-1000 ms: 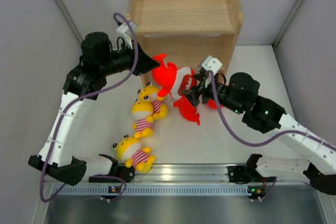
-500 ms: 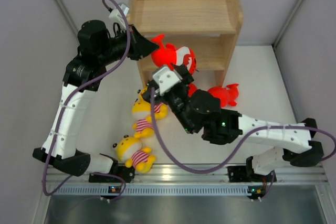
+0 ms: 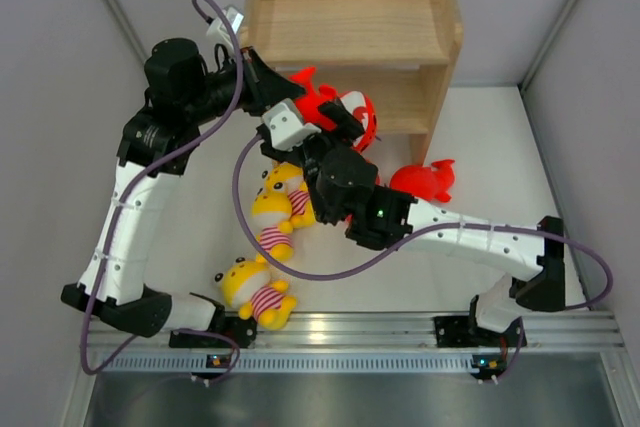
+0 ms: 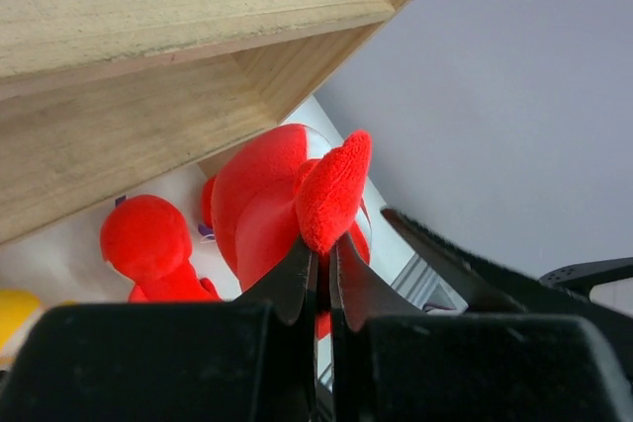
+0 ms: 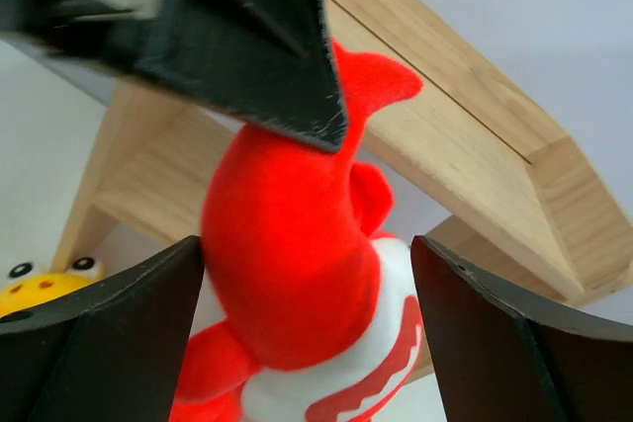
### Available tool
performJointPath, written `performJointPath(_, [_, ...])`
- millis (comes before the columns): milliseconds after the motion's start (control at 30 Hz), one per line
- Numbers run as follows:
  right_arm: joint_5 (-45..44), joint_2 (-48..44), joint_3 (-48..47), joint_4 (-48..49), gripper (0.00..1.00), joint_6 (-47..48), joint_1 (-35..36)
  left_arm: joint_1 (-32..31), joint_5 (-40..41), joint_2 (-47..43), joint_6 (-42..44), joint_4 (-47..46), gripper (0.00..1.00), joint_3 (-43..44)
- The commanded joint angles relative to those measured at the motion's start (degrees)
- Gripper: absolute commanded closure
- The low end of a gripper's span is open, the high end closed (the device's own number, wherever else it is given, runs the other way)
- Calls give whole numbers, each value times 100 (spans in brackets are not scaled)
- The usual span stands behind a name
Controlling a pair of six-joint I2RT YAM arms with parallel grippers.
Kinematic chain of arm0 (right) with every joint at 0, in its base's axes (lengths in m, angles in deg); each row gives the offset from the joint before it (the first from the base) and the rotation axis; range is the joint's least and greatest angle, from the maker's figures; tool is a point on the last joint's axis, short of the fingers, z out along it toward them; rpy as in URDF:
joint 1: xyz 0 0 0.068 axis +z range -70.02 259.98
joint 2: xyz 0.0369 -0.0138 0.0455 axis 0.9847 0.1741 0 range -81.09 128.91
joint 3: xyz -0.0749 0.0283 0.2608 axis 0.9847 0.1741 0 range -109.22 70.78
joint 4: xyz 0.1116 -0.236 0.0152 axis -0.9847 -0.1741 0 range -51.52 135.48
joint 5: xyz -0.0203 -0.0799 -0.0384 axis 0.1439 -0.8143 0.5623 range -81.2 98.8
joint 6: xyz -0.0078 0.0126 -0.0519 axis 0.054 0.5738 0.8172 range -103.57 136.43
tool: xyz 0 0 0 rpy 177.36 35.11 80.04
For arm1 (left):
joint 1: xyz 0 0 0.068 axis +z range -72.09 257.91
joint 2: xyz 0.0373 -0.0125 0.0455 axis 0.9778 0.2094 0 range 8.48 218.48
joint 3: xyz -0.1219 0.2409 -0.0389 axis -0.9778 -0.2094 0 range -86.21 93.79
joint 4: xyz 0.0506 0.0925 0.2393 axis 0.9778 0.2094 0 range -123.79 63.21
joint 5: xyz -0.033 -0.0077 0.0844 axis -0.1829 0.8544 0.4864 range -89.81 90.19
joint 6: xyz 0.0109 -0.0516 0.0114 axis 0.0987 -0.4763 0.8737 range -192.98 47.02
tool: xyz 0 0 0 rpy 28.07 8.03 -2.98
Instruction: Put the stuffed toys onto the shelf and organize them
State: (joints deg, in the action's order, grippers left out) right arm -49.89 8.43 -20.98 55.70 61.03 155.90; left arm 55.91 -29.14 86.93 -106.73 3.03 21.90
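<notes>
Left wrist: left end effector (image 4: 321,249) pinches fuzzy red shark (image 4: 259,207); right end effector (image 5: 307,246) released.

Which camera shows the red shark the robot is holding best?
The right wrist view: the held shark fills it, mouth included. The left wrist shows mostly its pinched fin; from the top, arms partly hide it.

Your top view looks down from the near edge over the whole surface (image 3: 490,147); both wrist views peer close past their own fingers (image 4: 294,284) at one red shark (image 5: 287,244) by the shelf (image 5: 465,175)
</notes>
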Motion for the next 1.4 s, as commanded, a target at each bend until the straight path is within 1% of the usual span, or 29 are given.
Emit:
performJointPath(0, [-318,163,-298,631,15,330,-278,29,-311,-278,-280,-324,100,-53])
performJointPath(67, [-239,172,-324,534,19,225,-376,20,-381,-322,-316,-342,100,-115])
performJointPath(100, [-213,163,-350,438,39,155,-463,29,-416,-331,-324,-368,100,-115])
performJointPath(167, [-160,67,-325,402,58,40,-534,20,-469,-348,-298,-395,100,-98])
performJointPath(200, [-125,23,-316,272,71,-3,-587,29,-556,-348,-237,-412,100,-80])
performJointPath(267, [94,-231,-315,8,87,-144,-613,29,-680,-357,-132,-447,100,-71])
performJointPath(300, [252,-346,-333,-159,100,-231,-674,29,-741,-375,34,-439,100,-80])
performJointPath(333, [480,-469,-385,-778,100,-528,-727,20,-846,-392,140,-447,91,-106])
performJointPath(367, [1126,-705,-473,-1220,100,-723,-797,29,-925,-410,289,-447,80,-115])
performJointPath(400, [1524,-803,-726,-1694,100,-890,-1007,29,-978,-488,630,-430,57,-159])
performJointPath(433, [1911,-891,-859,-2029,100,-1022,-1122,20,-1162,-541,834,-430,46,-220])
performJointPath(467, [2611,-1014,-1000,-2659,100,-980,-1236,20,-1181,-594,1027,-343,35,-247])
performJointPath(500, [2905,-1041,-1323,-2952,100,-866,-1394,29,-1164,-673,1377,-238,26,-238])
performJointPath(533, [3125,-1050,-1526,-3234,100,-630,-1439,20,-946,-708,1537,-123,20,-151])
performJointPath(567, [3519,-963,-1772,-3898,100,-515,-1483,29,-796,-735,1687,165,18,-90])
performJointPath(600, [3784,-910,-2314,-4235,100,-392,-1562,46,-594,-779,2002,298,16,-19])
performJointPath(633, [4048,-849,-2554,-4569,100,-103,-1624,55,-410,-849,2214,456,12,121])
performJointPath(667, [4424,-744,-2731,-4773,100,108,-1676,81,19,-902,2451,588,10,183])
performJointPath(700, [4567,-699,-2976,-5079,100,354,-1764,90,214,-946,2914,877,8,227])
performJointPath(767, [4822,-559,-3084,-5187,100,1162,-1835,160,828,-1104,3321,1081,5,219])
performJointPath(800, [4893,-480,-3223,-5292,100,1443,-1913,187,953,-1139,3819,1265,4,167])
performJointPath(833, [4972,-374,-3329,-5337,100,1934,-1984,231,1111,-1218,3981,1310,4,18])
performJointPath(900, [5463,-58,-3557,-5381,100,2428,-2272,363,1322,-1271,4218,1346,4,-167])
performJointPath(933, [5665,21,-3567,-5312,100,2953,-2414,398,1332,-1289,4263,1363,4,-307])
performJointPath(1033, [6308,469,-3804,-5083,100,3588,-2985,451,1236,-1236,4395,1372,5,-423])
performJointPath(1167, [7045,1049,-4025,-4451,98,3741,-3706,460,1043,-1034,4474,1372,5,-396])
performJointPath(1267, [7320,1138,-3981,-4258,87,3627,-4120,460,876,-832,4466,1372,6,-379])
performJointPath(1300, [7363,1130,-3876,-4213,77,3565,-4216,460,823,-745,4466,1372,6,-388])
performJointPath(1367, [7460,1016,-3639,-3994,64,3495,-4322,460,718,-648,4466,1372,7,-361])
